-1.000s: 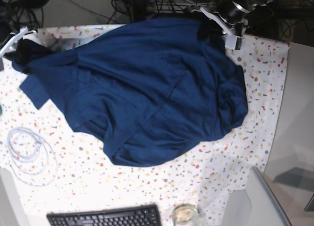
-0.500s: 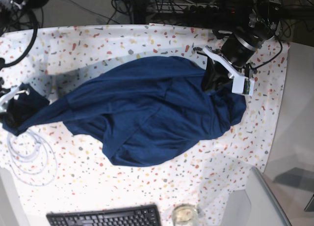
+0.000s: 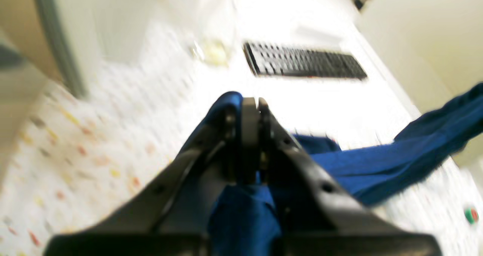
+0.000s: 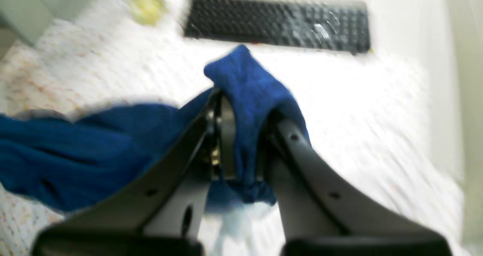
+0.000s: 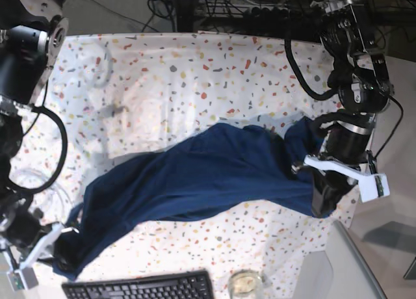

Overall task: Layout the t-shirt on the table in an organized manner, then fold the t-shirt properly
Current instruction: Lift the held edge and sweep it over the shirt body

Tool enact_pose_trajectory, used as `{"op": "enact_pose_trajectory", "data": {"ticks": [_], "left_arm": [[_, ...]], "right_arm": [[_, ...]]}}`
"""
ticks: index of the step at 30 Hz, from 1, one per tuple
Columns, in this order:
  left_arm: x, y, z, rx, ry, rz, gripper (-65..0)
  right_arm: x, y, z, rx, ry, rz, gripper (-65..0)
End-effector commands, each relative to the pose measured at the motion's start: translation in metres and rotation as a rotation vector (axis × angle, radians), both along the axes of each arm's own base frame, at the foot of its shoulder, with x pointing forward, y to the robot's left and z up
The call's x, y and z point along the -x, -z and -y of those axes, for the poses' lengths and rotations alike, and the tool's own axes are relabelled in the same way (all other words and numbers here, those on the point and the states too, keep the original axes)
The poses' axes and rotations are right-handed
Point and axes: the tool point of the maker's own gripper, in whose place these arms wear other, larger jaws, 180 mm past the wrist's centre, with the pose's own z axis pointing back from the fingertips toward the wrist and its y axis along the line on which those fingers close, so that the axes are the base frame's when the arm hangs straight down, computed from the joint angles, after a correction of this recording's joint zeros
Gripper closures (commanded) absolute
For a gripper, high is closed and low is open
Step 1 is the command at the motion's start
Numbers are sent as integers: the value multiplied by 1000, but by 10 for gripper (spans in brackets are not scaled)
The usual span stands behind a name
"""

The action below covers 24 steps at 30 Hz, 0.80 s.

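The navy t-shirt lies stretched in a long, wrinkled band across the near half of the speckled table. My left gripper is shut on its right end, high over the table's right edge. In the left wrist view the left gripper is closed on navy fabric, and the t-shirt trails off to the right. My right gripper is shut on the shirt's left end near the front left corner. In the right wrist view a bunch of t-shirt pokes out of the closed right gripper.
A black keyboard and a glass sit at the table's front edge. A white cable coils at the left beside the shirt. A grey panel stands at the front right. Dark cables run behind the table.
Both arms have swept toward the front edge with the shirt. It went from a broad mound at the back and middle to a narrow band stretched between the grippers.
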Motion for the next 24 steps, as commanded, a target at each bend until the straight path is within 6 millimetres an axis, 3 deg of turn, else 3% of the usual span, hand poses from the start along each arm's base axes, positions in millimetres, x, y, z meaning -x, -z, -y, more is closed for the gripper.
{"op": "enact_pose_trajectory", "data": {"ticks": [1,5,9,13,16,17,19,22,23,24], "left_arm": [[-8,-19,-12,1,-40,63,0],[-24,-34,-56,31,-182,102,0],[-40,-37,-84,68,-255,118,0],[-62,-12,-94,118,-276,54,0],[-82,13,-102,83,-291,-28,0],[-87,19,-104,75,-299,-51,0],[-100,29,-108,71,-312,-89,0],[-119,39,-108,101,-309,-129,0],[-124,44,-106,116,-305,-144,-39],[-130,47,-104,132,-301,-156,-127]], "right_arm": [[-18,-24,-5,-28,-16,76,0],[-62,-20,-32,-111,-78,60,0],[-100,-16,-61,-171,-127,57,0],[-122,-4,-74,-209,-126,38,-2],[-135,20,-64,-217,-23,-24,-8],[-138,25,-62,-217,10,-37,-32],[-140,36,-60,-209,56,-61,-141],[-139,40,-57,-205,79,-72,-378],[-139,41,-57,-205,79,-75,-432],[-136,48,-56,-202,81,-88,-474]]}}
